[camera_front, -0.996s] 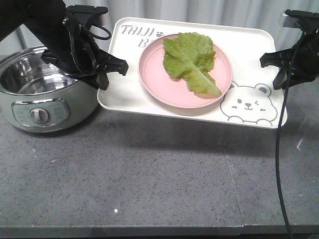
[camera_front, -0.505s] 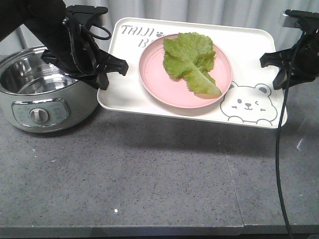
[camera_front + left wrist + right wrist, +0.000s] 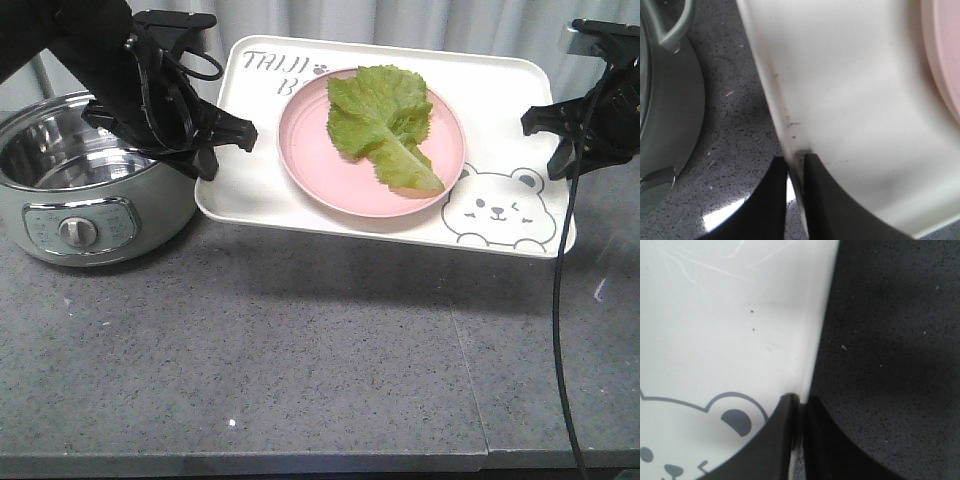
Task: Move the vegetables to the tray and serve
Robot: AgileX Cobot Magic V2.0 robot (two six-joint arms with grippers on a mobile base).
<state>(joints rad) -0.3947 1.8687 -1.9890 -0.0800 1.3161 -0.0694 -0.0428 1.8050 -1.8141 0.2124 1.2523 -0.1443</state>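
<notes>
Exterior front-facing view: the tray [image 3: 252,178] is seen in the upper middle of the frame, clasped at both short ends. It appears to be held clear of the table [image 3: 300,360], as a broad shadow lies beneath its near edge. The pink plate [image 3: 318,165] is set on the tray, and the lettuce leaf [image 3: 385,120] is laid across it, stem end toward the printed bear face at the lower right of the tray.

The left gripper [image 3: 222,150] is placed at the tray's left rim, just beside the steel cooker pot [image 3: 60,190] at the left of the frame. In the left wrist view its fingers [image 3: 771,200] are closed on the rim, one on each side of the raised edge. The right gripper [image 3: 548,145] is placed at the right rim. In the right wrist view its fingers [image 3: 777,440] are likewise pinched on the edge, next to the bear's ear.

Progress is judged as well advanced. The transfer step is taken as complete, since the leaf is already on the tray and nothing green is seen in the pot or on the table. The serving step is judged to be outstanding: the tray is to be carried level and set down. A tilt during carriage is noted as the main risk, as the plate could slide.
</notes>
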